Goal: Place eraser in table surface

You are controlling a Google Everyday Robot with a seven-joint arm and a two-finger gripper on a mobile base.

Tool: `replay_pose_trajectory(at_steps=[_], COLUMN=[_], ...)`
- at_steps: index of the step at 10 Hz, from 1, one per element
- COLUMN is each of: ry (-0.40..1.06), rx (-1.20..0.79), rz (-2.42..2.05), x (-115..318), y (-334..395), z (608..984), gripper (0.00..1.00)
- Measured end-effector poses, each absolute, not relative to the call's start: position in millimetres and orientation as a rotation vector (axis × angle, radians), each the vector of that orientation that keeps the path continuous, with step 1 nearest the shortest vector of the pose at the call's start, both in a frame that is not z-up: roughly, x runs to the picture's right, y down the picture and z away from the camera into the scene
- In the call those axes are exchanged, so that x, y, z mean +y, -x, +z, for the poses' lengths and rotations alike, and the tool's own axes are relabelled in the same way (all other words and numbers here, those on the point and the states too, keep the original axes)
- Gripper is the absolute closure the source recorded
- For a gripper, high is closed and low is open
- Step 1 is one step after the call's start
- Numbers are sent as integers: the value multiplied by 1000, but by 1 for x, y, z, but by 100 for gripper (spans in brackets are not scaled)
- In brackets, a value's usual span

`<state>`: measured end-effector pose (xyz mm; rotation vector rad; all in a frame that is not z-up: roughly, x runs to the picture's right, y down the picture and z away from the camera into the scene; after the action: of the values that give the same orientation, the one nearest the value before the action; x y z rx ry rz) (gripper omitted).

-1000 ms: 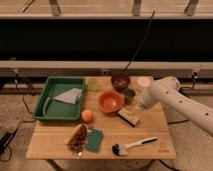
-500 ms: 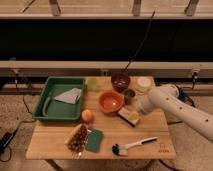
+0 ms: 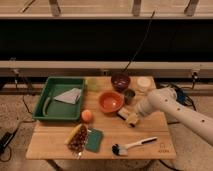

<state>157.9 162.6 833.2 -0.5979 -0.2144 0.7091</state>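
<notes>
The eraser (image 3: 125,115), a small cream block with a dark base, lies on the pale wooden table surface (image 3: 160,131), just right of the orange bowl (image 3: 111,101). My white arm reaches in from the right. My gripper (image 3: 134,118) is low at the eraser's right end, touching or almost touching it. The arm hides the gripper's grip.
A green tray (image 3: 50,111) with a folded paper (image 3: 69,95) stands at the left. A dark bowl (image 3: 120,80), a small dark cup (image 3: 129,96), a white lid (image 3: 144,83) and a pale cup (image 3: 92,83) stand behind. In front lie an orange (image 3: 87,115), a snack bag (image 3: 77,138), a teal sponge (image 3: 93,140) and a brush (image 3: 132,146).
My arm has moved left and down, bringing the gripper onto the eraser's right end. The eraser lies in the same place.
</notes>
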Motion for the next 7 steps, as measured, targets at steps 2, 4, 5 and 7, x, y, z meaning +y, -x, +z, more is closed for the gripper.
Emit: replay_pose_trajectory(at_steps=[2, 4, 5, 7], ry=[616, 631, 638, 650], rx=[-206, -198, -194, -183], rz=[723, 730, 728, 721], x=[164, 166, 166, 166], y=[-162, -164, -164, -162], z=[840, 845, 846, 849], gripper=[35, 35, 35, 35])
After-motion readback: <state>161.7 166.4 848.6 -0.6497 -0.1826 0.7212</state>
